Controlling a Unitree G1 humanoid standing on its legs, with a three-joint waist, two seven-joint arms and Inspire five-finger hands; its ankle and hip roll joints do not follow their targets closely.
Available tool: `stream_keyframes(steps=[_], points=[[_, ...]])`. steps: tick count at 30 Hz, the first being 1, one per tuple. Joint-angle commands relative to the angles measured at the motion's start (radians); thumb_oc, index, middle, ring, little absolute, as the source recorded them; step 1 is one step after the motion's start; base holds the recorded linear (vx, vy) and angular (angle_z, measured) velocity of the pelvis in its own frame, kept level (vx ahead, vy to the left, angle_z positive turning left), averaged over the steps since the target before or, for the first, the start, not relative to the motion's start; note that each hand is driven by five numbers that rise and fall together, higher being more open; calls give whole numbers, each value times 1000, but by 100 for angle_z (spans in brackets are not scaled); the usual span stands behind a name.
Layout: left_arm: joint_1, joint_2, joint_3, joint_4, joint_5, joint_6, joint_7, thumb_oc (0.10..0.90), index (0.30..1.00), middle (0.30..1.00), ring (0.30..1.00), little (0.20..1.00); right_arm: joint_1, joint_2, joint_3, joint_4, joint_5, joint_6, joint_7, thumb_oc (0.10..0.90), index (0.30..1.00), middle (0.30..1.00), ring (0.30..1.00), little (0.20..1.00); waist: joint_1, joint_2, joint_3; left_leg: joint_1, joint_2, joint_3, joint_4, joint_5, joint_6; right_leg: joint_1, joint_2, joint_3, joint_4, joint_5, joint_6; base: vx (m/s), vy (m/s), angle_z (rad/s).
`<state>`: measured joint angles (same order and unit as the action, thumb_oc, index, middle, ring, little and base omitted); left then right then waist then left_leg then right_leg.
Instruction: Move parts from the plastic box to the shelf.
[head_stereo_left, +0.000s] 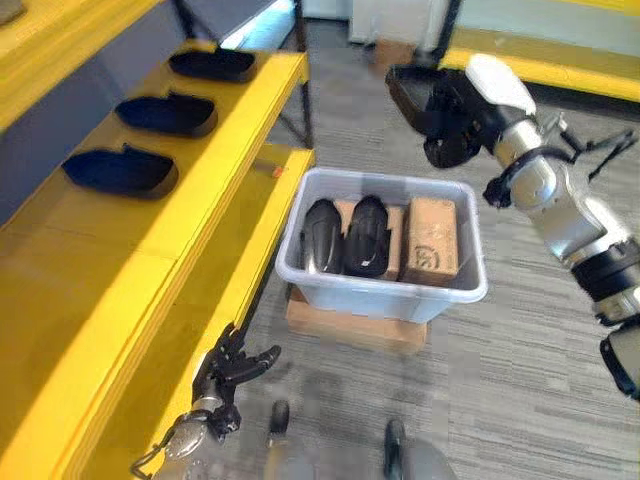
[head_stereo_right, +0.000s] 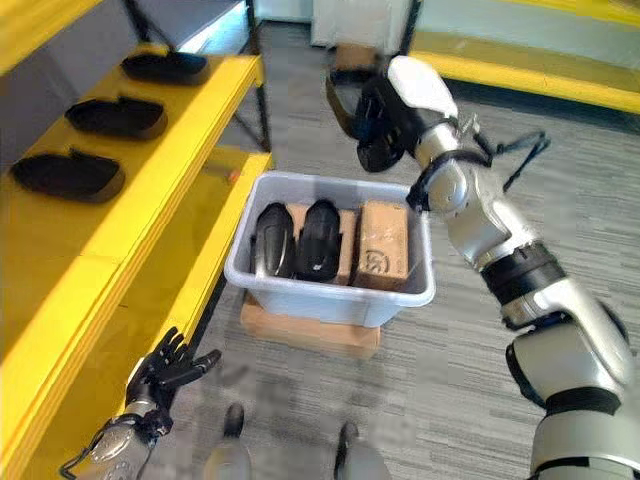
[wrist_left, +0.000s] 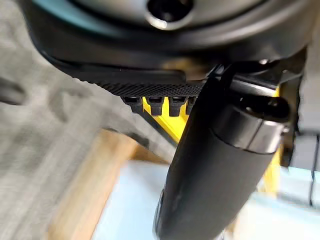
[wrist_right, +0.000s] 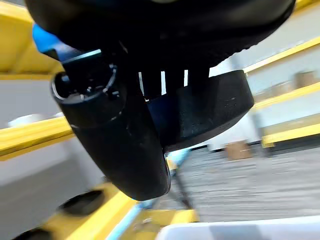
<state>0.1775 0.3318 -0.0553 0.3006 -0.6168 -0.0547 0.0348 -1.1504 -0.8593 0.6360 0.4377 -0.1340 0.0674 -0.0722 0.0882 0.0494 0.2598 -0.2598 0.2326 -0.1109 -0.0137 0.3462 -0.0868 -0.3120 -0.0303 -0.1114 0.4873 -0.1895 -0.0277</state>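
**The part could slip before it gets to the shelf**

Start at the plastic box (head_stereo_left: 380, 250), which sits on a flat cardboard box (head_stereo_left: 355, 325) on the floor; to the left of the plastic box is the yellow shelf (head_stereo_left: 200, 170), and three black parts (head_stereo_left: 120, 170) already lie in a row on it, with bare room nearer than the last one; low down and left of the plastic box, by the shelf's lower edge, the left hand (head_stereo_left: 228, 372) waits with its fingers spread and nothing in it.

Inside the plastic box two more black parts (head_stereo_left: 345, 237) lie side by side, next to two brown blocks (head_stereo_left: 432, 240); so the job looks about half done.

Up and to the right of the plastic box, the right hand (head_stereo_left: 450, 115) is high in the air, fingers curled round a black part (head_stereo_left: 408, 92); the part sticks out past the hand.

The trip to the shelf goes right over the plastic box; I think a loose hold could let the part drop back in or onto the floor; it could also bump the shelf's front edge, or knock the parts lying there if it comes down too close.
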Motion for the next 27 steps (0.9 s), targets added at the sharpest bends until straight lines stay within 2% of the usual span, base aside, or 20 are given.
stream_keyframes(steps=[1,2,3,4,5,6,7,9,10,11,13,15,17,18,27], points=[[-13,70,26,-34,-11,-68,1,900,1000,1000,1000,1000,-155,-18,-39,-73,11,-89,-88,400,300,300,300,300,1,-68,-60,132,68,240,78,-19,-31,170,-135,-114,-283,163,67,-172,-161,201],[-13,70,26,-34,-11,-68,1,900,1000,1000,1000,1000,-154,-19,-39,-73,11,-89,-88,400,300,300,300,300,1,-67,-61,130,68,240,79,-19,-32,169,-135,-114,-284,164,67,-112,-94,127],[-26,76,7,-38,-13,-67,-11,900,1000,1000,1000,1000,-130,-30,-65,-91,-1,-81,-101,400,300,300,300,300,-15,-64,-46,143,72,303,150,-96,-30,160,-157,-171,-244,142,56,-148,-148,84],[-37,79,0,-45,-16,-71,-7,900,1000,1000,1000,1000,-120,-24,-81,-104,-9,-78,-109,400,300,300,300,300,-21,-64,-38,145,84,333,208,-139,-24,157,-172,-195,-210,133,53,-193,-168,142],[-60,86,-15,-51,-16,-68,-7,900,1000,1000,1000,1000,-103,-30,-105,-118,-21,-67,-115,400,300,300,300,300,-32,-57,-25,152,82,362,215,-180,-17,154,-193,-233,-162,118,55,-76,-74,170],[-76,88,-26,-55,-13,-65,-6,900,1000,1000,1000,1000,-90,-36,-121,-136,-24,-63,-121,400,300,300,300,300,-41,-55,-13,139,89,380,233,-197,-31,159,-211,-246,-132,98,70,-54,-4,169],[-78,86,-32,-56,-15,-62,-10,900,1000,1000,1000,1000,-76,-44,-136,-157,-28,-62,-127,400,300,300,300,300,-50,-46,-9,133,92,406,222,-237,-22,156,-221,-266,-113,94,72,9,30,107],[-73,87,-33,-60,-21,-59,-11,900,1000,1000,1000,1000,-51,-43,-156,-178,-41,-57,-121,400,300,300,300,300,-52,-45,-3,134,84,397,237,-276,-18,149,-235,-263,-87,84,80,-18,107,109],[-76,97,-33,-77,-16,-61,-4,900,1000,1000,1000,1000,-52,-37,-177,-186,-43,-53,-127,400,300,300,300,300,-29,-42,31,82,63,345,341,-293,-15,144,-266,-265,-69,100,81,-85,145,89],[-84,99,-30,-76,-19,-59,-7,900,1000,1000,1000,1000,-42,-44,-191,-188,-42,-52,-131,400,300,300,300,300,-35,-45,35,74,69,363,341,-311,-7,140,-278,-274,-64,113,80,-72,107,44],[-89,103,-35,-75,-18,-58,-11,900,1000,1000,1000,1000,-19,-44,-210,-188,-41,-52,-135,400,300,300,300,300,-37,-47,34,85,65,381,333,-334,-4,136,-294,-278,-49,116,93,-8,102,8],[-91,110,-30,-75,-12,-63,-9,900,1000,1000,1000,1000,3,-37,-229,-192,-47,-50,-139,400,300,300,300,300,-28,-48,35,89,50,370,326,-354,-2,130,-313,-274,-50,132,105,-1,158,-16],[-91,114,-22,-75,-6,-63,-5,900,1000,1000,1000,1000,21,-37,-245,-197,-57,-45,-137,400,300,300,300,300,-19,-57,35,90,39,369,334,-367,6,139,-326,-272,-62,151,114,2,128,-8],[-88,116,-17,-77,1,-60,-9,900,1000,1000,1000,1000,50,-40,-267,-205,-64,-44,-132,400,300,300,300,300,-11,-67,33,79,34,374,345,-363,20,152,-341,-292,-79,174,108,-20,81,13],[-63,112,-4,-86,26,-53,-22,900,1000,1000,1000,1000,130,-13,-324,-236,-88,-44,-117,400,300,300,300,300,11,-105,1,112,5,360,351,-398,29,229,-356,-314,-138,205,133,58,58,7]])
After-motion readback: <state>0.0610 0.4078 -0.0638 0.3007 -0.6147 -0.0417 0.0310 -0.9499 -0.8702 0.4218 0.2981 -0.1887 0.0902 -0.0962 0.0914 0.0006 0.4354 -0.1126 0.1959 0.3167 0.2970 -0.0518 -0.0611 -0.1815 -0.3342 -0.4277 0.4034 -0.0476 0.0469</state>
